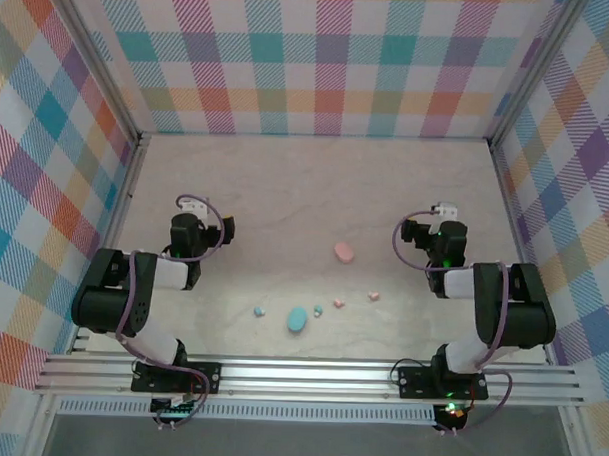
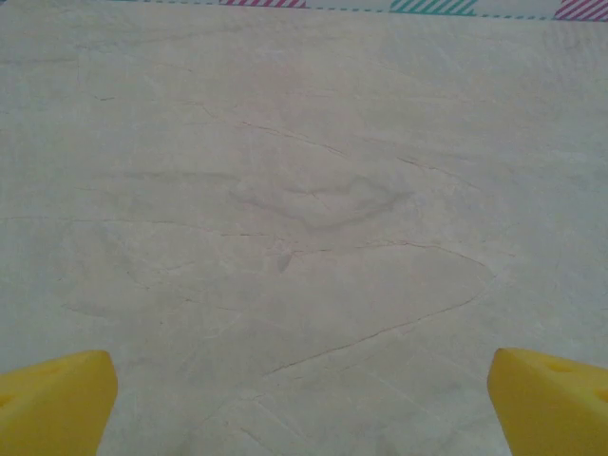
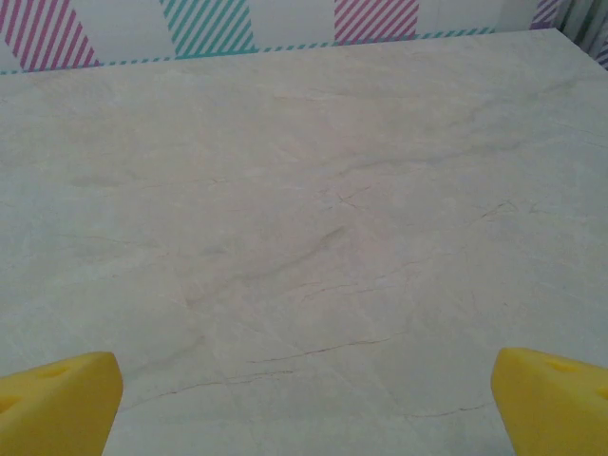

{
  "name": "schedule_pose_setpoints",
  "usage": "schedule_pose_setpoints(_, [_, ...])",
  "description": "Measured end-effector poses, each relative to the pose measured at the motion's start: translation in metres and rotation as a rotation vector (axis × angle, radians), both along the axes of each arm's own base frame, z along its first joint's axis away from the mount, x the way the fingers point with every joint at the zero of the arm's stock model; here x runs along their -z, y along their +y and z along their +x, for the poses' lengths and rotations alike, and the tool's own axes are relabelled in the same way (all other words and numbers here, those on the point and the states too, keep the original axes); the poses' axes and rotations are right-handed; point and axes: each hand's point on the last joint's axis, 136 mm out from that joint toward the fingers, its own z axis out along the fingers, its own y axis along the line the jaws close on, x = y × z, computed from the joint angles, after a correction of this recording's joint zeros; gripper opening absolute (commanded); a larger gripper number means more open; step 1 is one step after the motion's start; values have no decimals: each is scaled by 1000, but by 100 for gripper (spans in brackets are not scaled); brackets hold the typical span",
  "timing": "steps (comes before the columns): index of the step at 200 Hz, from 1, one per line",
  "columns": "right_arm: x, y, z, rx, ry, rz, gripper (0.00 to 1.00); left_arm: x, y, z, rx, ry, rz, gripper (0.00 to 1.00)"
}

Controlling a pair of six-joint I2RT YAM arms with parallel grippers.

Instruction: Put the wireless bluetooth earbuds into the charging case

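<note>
Four earbuds (image 1: 338, 303) in row on table (image 1: 286, 187); far case (image 1: 344, 251) behind row, near case (image 1: 297, 319) within it.

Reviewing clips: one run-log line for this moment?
left claw open, empty | right claw open, empty | earbuds loose on table | blue case, pink case ungripped

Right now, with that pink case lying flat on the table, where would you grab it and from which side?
Across its narrow middle, coming straight down from above. The pink case lies flat on the table, an oval with nothing touching it, so its two long sides are free; the rounded ends would likely slip.
</note>
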Motion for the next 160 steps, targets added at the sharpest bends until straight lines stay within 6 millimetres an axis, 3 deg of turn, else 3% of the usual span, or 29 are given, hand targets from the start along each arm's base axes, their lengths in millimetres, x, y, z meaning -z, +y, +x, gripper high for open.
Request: schedule_pose_setpoints(160, [2,2,-1,-10,12,3,100,1,0,-1,-1,5,1,100])
